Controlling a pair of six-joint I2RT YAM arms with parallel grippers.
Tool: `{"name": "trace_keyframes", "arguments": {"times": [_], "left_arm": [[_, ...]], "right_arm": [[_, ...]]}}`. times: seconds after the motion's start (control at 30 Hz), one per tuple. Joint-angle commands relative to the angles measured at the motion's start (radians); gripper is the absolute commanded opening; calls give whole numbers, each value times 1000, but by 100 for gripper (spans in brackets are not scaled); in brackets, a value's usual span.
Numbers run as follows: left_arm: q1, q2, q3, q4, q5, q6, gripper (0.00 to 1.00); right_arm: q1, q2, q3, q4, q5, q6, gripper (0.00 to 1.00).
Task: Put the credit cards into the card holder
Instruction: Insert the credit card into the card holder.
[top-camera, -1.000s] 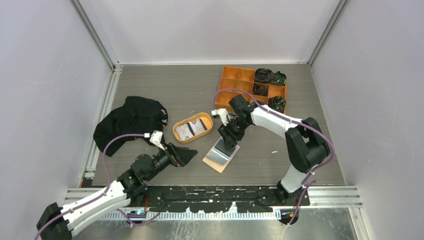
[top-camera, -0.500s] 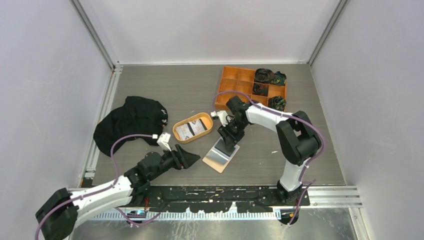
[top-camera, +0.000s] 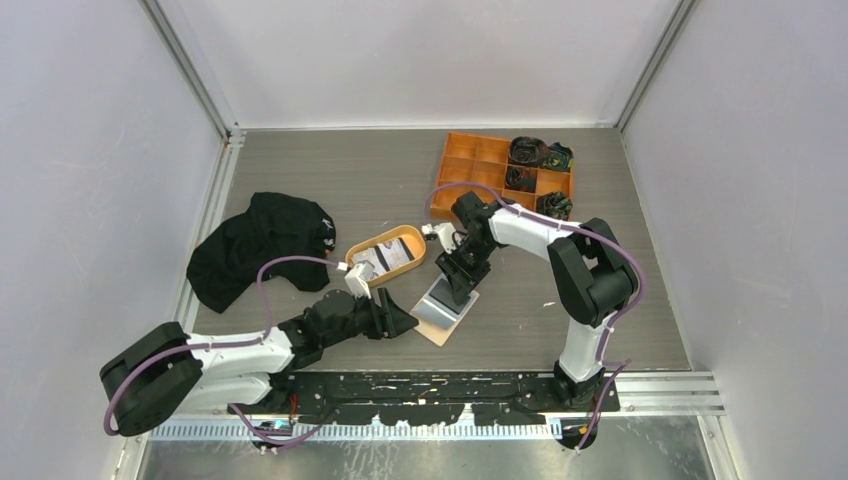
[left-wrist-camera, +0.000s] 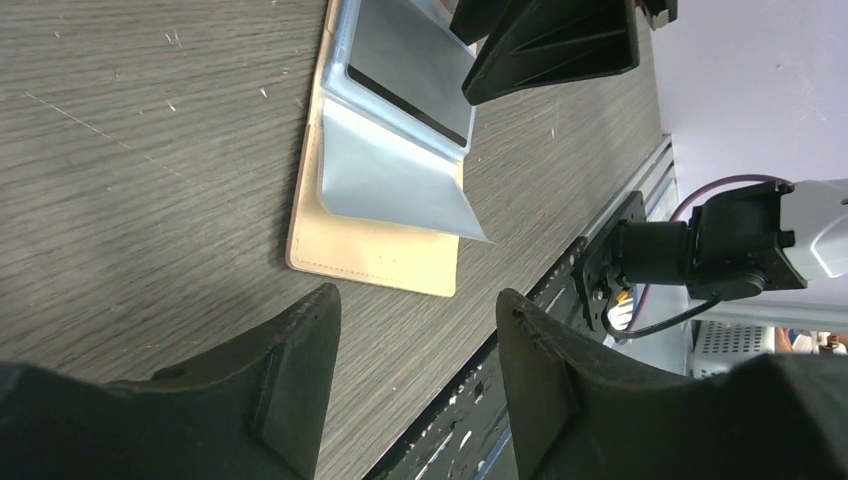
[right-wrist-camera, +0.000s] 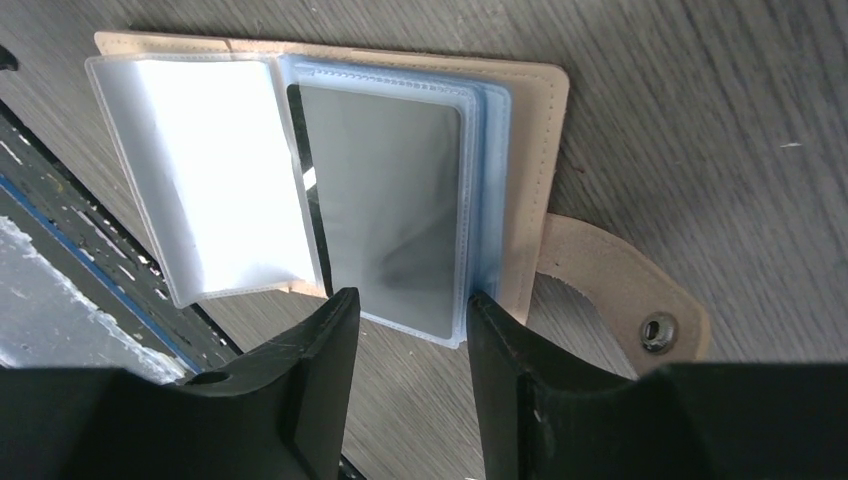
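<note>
Two hands sit low over the grey wood-grain bench (left-wrist-camera: 150, 150): the left hand (left-wrist-camera: 418, 300), fingers apart and empty, lies just left of the open beige leather-like card holder (left-wrist-camera: 370, 265) and would best pin its loose clear sleeve (left-wrist-camera: 390, 180) flat, while the right hand (right-wrist-camera: 412, 300), fingers apart and gripping nothing, straddles the sleeve holding the dark rectangular credit card (right-wrist-camera: 390, 200).

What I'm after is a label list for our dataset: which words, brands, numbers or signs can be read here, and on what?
No text is legible in any view.
Light card in the oval tray: dark print, too small to read.
Black cloth: a small white mark, too small to read.
Card holder, its dark card and snap tab: no lettering shows.
</note>
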Motion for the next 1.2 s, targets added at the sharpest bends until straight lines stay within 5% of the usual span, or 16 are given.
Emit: {"name": "trace_keyframes", "arguments": {"times": [0.0,0.37,0.73,1.17], "left_arm": [[-23,14,56,-4,-38,15,59],[-34,10,70,-72,-95,20,58],[-48,21,84,-63,-93,20,57],[-50,40,217,-118,-83,81,49]], "right_arm": [[-4,-6,46,-38,-63,-5,48],[-20,-32,58,-62,-216,10,41],[-44,2,37,12,-63,94,42],[-44,54,60,-32,-123,85,39]]}}
